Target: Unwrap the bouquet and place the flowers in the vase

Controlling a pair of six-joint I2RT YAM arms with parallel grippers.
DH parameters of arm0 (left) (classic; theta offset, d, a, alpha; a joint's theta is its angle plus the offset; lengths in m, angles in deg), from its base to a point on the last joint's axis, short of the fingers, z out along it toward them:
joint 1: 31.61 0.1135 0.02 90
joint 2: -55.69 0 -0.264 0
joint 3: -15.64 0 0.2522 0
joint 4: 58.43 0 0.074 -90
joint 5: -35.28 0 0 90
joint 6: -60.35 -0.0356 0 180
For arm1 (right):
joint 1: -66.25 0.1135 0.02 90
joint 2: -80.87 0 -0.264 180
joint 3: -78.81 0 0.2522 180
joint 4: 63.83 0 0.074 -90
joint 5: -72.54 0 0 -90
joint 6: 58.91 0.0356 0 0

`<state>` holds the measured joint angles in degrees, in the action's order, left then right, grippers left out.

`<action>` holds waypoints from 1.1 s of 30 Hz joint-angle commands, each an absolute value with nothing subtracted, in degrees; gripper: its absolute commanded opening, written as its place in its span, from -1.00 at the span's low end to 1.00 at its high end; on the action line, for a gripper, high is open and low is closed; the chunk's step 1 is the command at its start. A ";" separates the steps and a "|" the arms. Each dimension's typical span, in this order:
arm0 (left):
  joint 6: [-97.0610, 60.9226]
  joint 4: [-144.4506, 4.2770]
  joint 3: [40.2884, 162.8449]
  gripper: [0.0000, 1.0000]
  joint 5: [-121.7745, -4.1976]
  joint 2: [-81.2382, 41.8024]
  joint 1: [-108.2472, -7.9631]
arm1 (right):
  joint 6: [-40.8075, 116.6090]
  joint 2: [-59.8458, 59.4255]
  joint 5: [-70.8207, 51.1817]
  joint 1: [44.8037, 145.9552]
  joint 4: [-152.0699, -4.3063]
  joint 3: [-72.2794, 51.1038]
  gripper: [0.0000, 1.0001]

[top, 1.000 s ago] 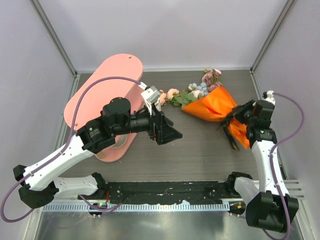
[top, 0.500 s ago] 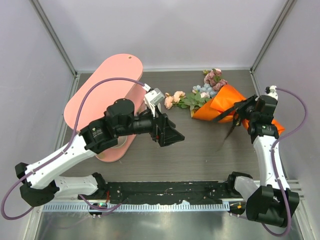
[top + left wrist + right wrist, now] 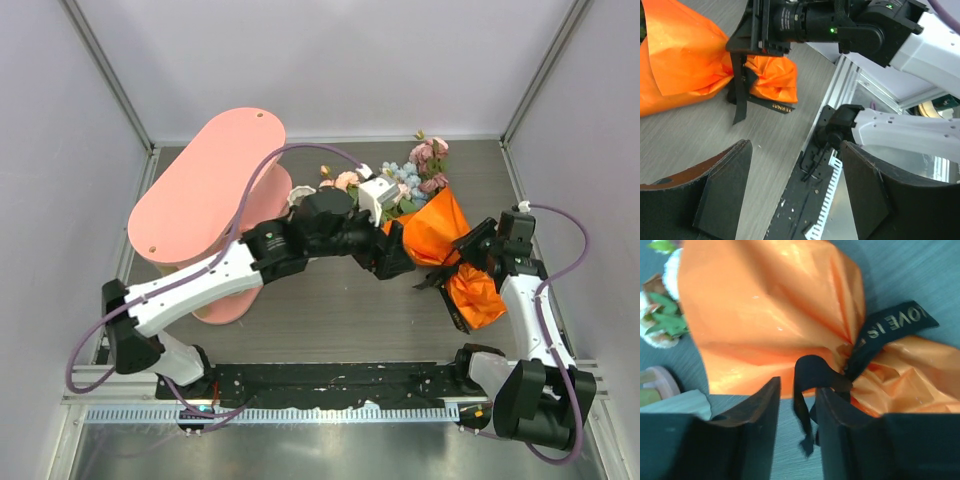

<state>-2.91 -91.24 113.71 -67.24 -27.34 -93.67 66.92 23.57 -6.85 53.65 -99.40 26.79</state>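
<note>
Overhead view of a dark grey counter (image 3: 330, 310) with two robot arms reaching in from its near edge. The bouquet (image 3: 437, 232) lies on its side at the right of the counter. Its flowers (image 3: 425, 165) point toward the far wall, and the gathered foot of its orange paper cone (image 3: 680, 60) points toward the right arm. Lying this way, the knot of the black printed ribbon (image 3: 895, 322) is within the right arm's reach.

The right end effector (image 3: 798, 386) sits right at the knot. Its jaws are parted only a little, with a loose tail of ribbon hanging in the gap. The tail does not look pinched, so the end effector reads as released rather than grasping. The ribbon is knotted around the cone, so the unwrapping seems barely begun.

The left end effector (image 3: 795, 150), on an arm stretched across the counter, hovers just beside the cone. Its jaws are spread wide and empty, likely ready to steady the paper while the knot is worked.

A tall pink shelf (image 3: 200, 195) stands at the left. A small white shape beside it, mostly hidden by the left arm, may be the vase (image 3: 298, 197).
</note>
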 commanded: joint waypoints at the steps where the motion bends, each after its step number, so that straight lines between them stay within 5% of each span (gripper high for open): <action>1: -6.09 -85.73 119.47 0.51 -63.61 -32.54 -94.97 | 67.64 21.20 -13.58 53.51 -108.15 22.86 -0.08; 3: -6.71 -85.46 120.45 0.49 -62.82 -35.35 -95.41 | 68.52 20.23 -15.44 53.51 -111.33 21.63 0.12; 11: -10.31 -87.13 121.95 0.40 -59.21 -37.92 -95.50 | 65.19 23.73 -3.48 54.21 -110.64 27.68 0.15; 18: -8.73 -85.55 120.63 0.12 -59.38 -39.67 -95.50 | 67.20 24.54 -5.16 54.21 -102.12 29.10 0.06; 23: -8.20 -85.90 122.21 0.09 -59.38 -42.39 -95.50 | 69.67 24.71 -6.20 54.21 -96.67 30.85 -0.10; 33: -7.24 -85.99 122.74 0.09 -60.17 -43.54 -95.50 | 69.58 28.66 -13.50 54.04 -101.15 29.89 0.00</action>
<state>-7.80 -88.59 120.40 -60.29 -44.23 -95.31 68.60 25.04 -9.62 54.13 -101.86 30.79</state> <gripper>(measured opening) 0.544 0.496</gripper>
